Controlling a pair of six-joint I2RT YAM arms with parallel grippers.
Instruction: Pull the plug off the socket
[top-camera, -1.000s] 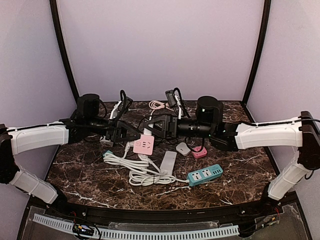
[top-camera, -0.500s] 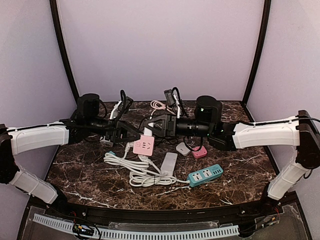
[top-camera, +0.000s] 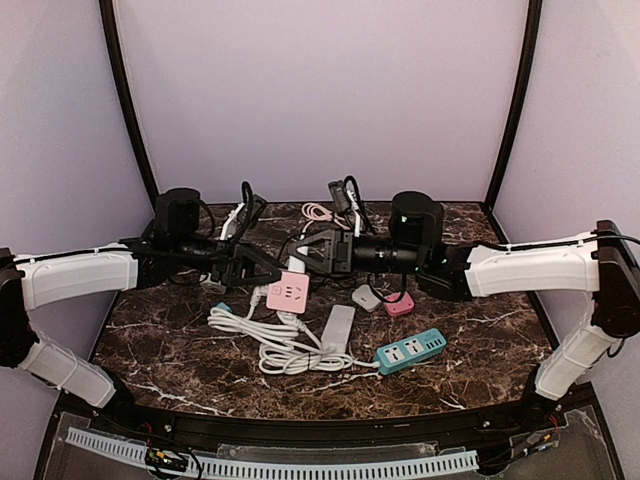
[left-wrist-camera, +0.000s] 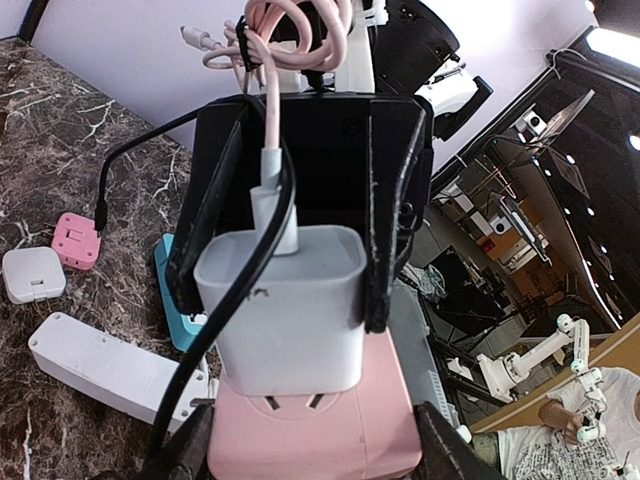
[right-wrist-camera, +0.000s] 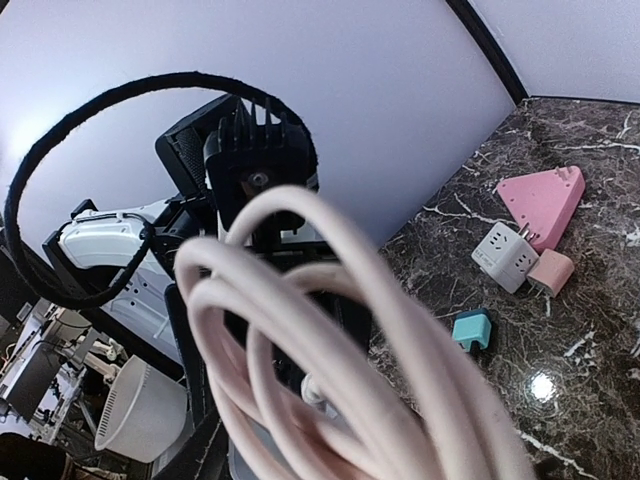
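The pink socket (left-wrist-camera: 320, 440) sits between my left gripper's (left-wrist-camera: 315, 455) fingers, one pressed on each side of it. In the top view the socket (top-camera: 287, 292) lies mid-table, with the left gripper (top-camera: 262, 276) reaching in from the left. A white plug (left-wrist-camera: 285, 300) stands seated in the socket, its pink cable (left-wrist-camera: 285, 40) coiled above. My right gripper (top-camera: 306, 258) comes in from the right. Its black fingers (left-wrist-camera: 388, 220) clamp both sides of the plug. In the right wrist view, loops of pink cable (right-wrist-camera: 330, 300) hide the jaws and the plug.
A white power strip (top-camera: 337, 325) and its coiled white cord (top-camera: 270, 340) lie in front of the socket. A teal power strip (top-camera: 410, 350), a grey adapter (top-camera: 366, 297) and a pink adapter (top-camera: 400, 306) sit to the right. Black cables crowd the back.
My right gripper has shifted slightly left and closed its fingers onto the white plug. The left gripper still holds the pink socket in the same place.
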